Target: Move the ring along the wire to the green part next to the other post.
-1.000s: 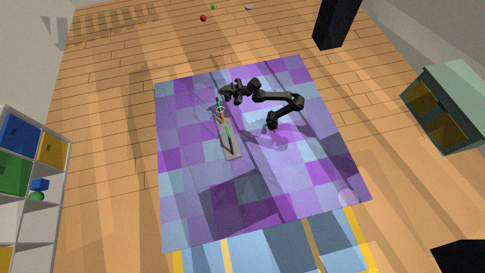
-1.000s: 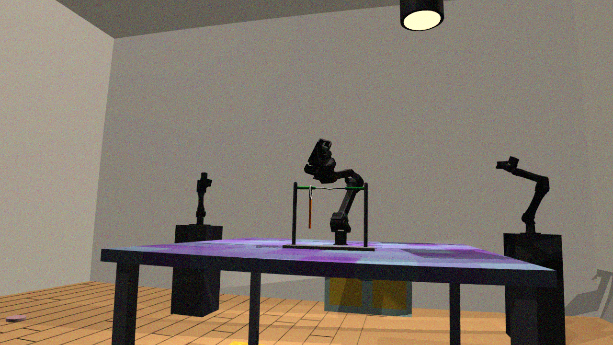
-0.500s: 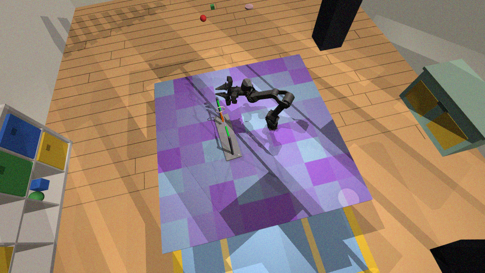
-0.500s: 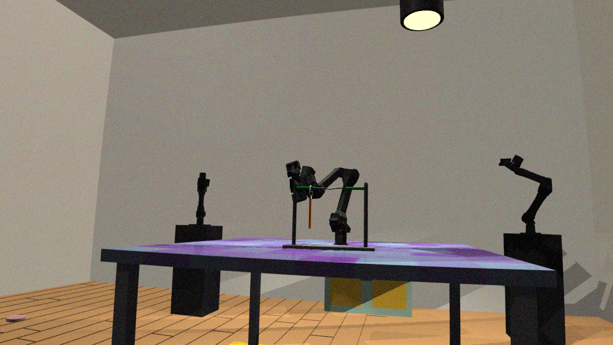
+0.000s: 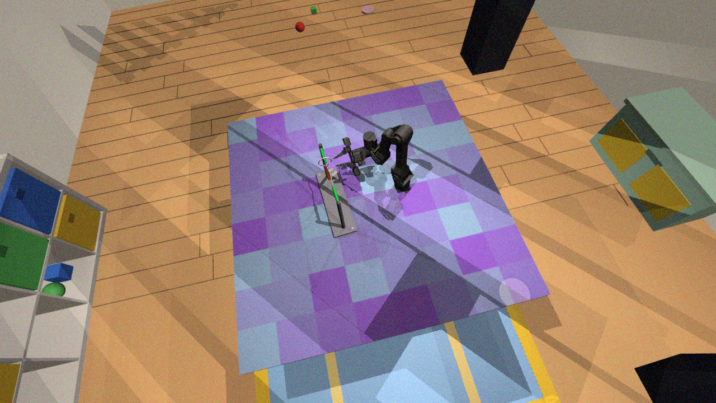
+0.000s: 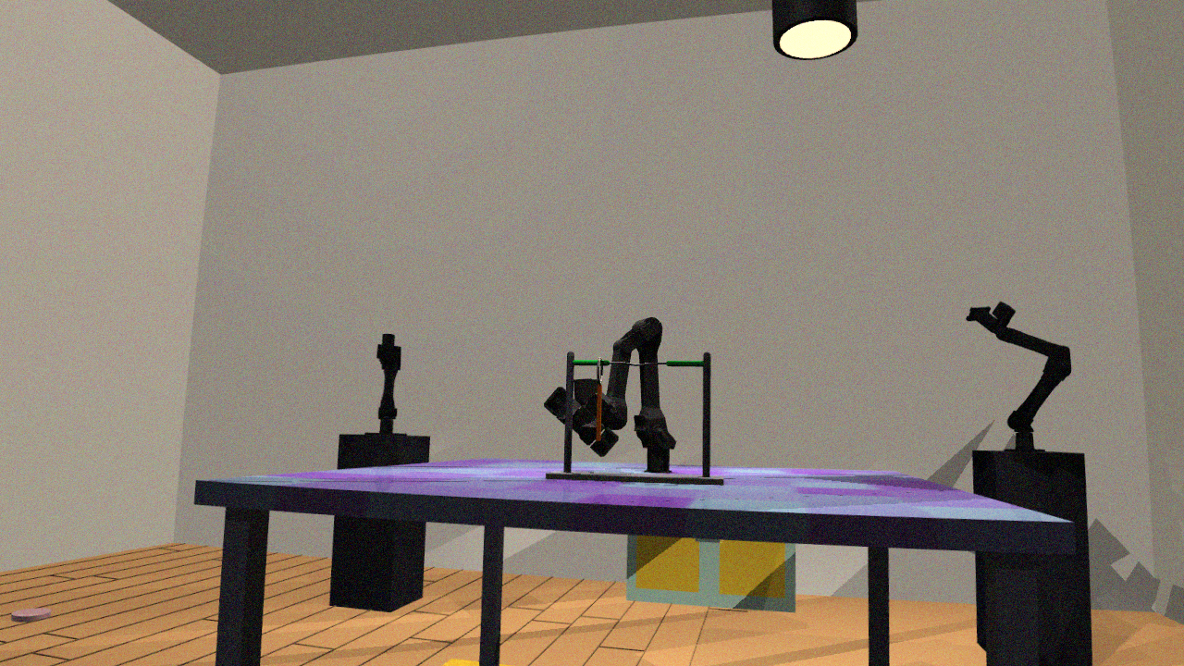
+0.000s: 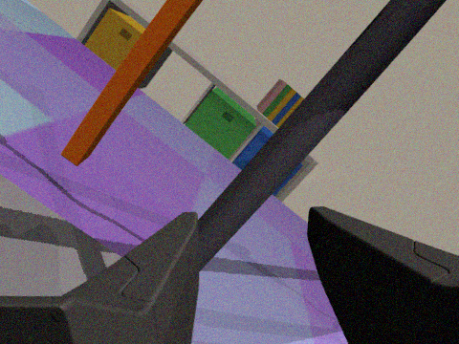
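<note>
The ring (image 5: 319,162) (image 6: 599,371) hangs around the wire on the green part (image 5: 322,151) (image 6: 584,363) beside one post (image 6: 568,447) (image 7: 296,139). Its orange handle (image 5: 328,172) (image 6: 599,413) (image 7: 129,86) hangs down. The thin grey wire part (image 6: 637,363) leads to the other green part (image 5: 335,193) (image 6: 685,363), by the other post (image 5: 340,215) (image 6: 706,413). My gripper (image 5: 335,162) (image 6: 584,420) (image 7: 253,225) is partly open and empty, on the arm's side of the stand, below wire height. In the wrist view the handle is up and left, outside the fingers, and the near post crosses beyond their gap.
The posts stand on a grey base plate (image 5: 345,232) (image 6: 633,477) on the patchwork table top (image 5: 280,300). A shelf with coloured boxes (image 7: 220,124) is in the background of the wrist view. Two other arms (image 6: 388,380) (image 6: 1039,356) stand on pedestals away from the table.
</note>
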Robot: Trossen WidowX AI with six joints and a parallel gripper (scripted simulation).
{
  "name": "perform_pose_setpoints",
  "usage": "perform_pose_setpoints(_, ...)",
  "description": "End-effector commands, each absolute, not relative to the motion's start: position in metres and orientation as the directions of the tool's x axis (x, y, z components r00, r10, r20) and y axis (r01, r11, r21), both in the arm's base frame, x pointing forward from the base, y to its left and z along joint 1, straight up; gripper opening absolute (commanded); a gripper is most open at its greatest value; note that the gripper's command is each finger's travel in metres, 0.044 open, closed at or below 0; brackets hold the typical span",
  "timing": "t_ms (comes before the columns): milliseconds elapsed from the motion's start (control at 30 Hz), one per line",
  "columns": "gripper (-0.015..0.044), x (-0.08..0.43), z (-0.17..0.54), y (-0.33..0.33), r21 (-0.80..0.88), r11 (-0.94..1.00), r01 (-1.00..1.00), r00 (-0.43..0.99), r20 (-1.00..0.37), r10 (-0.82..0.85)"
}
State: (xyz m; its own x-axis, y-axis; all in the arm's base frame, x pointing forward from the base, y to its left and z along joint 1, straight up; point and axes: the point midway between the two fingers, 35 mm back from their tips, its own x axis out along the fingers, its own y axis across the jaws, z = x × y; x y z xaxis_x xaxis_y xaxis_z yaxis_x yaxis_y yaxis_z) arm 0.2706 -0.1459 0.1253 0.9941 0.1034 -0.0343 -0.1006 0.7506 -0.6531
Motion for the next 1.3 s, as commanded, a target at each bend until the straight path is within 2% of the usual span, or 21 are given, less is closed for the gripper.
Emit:
perform_pose_setpoints(0,0.016,0.248,0.093,-0.122,-0.497,0.849,-0.18,0.983,-0.073,0.166)
perform_pose_setpoints(167,0.016,0.223,0.073,-0.094,-0.308,0.92,-0.244,0.97,-0.088,0.228)
perform_pose_setpoints(400,0.016,0.224,0.073,-0.093,-0.293,0.924,-0.243,0.97,-0.091,0.226)
perform_pose_setpoints(1267,0.016,0.273,0.118,-0.086,-0.017,0.997,-0.077,0.984,-0.161,0.074)
